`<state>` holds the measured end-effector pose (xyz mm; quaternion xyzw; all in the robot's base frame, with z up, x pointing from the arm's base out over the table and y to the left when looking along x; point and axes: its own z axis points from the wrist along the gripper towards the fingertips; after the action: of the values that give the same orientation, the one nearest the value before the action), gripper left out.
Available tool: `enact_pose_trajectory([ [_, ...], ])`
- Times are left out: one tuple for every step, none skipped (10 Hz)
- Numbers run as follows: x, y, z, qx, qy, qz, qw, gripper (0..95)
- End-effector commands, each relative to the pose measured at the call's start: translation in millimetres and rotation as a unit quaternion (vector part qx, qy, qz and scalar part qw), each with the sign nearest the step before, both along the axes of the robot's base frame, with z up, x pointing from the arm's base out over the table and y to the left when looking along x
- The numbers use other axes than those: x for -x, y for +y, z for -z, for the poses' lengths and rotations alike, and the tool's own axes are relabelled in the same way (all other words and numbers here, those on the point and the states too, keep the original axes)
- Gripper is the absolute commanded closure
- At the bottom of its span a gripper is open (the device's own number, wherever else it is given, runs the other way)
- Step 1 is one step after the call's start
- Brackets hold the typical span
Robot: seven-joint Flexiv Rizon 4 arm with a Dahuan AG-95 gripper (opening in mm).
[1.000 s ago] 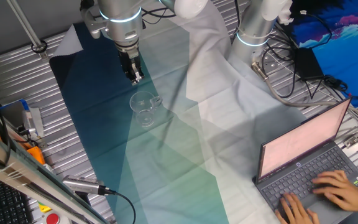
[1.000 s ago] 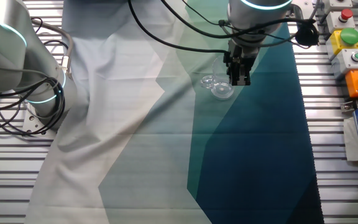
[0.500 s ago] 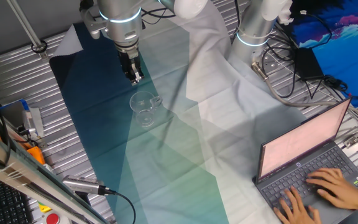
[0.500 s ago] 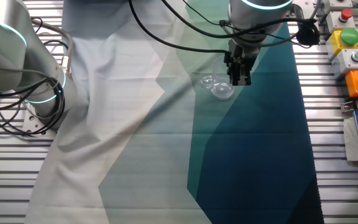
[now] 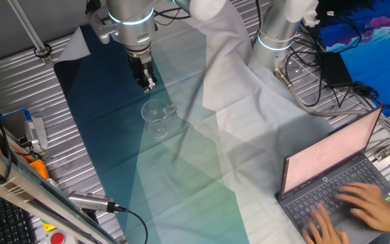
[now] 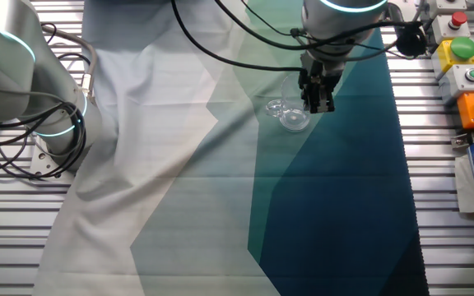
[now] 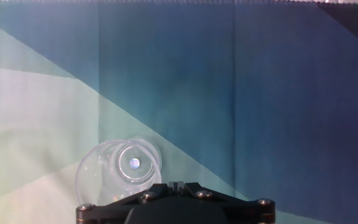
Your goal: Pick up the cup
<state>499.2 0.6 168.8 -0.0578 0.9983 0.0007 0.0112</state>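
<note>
Teal cloth (image 5: pixel 107 135) under clear cup (image 5: pixel 156 118), gripper (image 5: pixel 147 85) just beside/above, fingers together, holding nothing

Cup (image 5: pixel 156 119): clear, glossy glass or plastic. Cloth (image 5: pixel 181 176) over desk: matt, creased fabric. Desk (image 6: pixel 443 205): ribbed bare metal.

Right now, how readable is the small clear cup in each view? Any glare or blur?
One fixed view: the small clear plastic cup shows only as faint rim outlines against the teal cloth. The other fixed view: similarly faint, beside the gripper. Hand view: cup is sharpest, with a bright glint at its base; the gripper body crops its lower edge.
</note>
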Motion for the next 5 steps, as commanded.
enact_pose_trajectory([
  [-4.6, 0.8, 11.8, -0.009, -0.001, 0.023, 0.9997, 95.0],
  [-6.2, 0.4, 16.1, -0.01, -0.002, 0.016, 0.9998, 95.0],
  [-9.3, 0.2, 20.1, -0.008, -0.002, 0.006, 0.9999, 95.0],
  [-11.1, 0.3, 21.1, -0.007, -0.001, -0.008, 0.9999, 95.0],
  [-11.6, 0.3, 21.0, -0.004, -0.002, -0.031, 0.9995, 95.0],
])
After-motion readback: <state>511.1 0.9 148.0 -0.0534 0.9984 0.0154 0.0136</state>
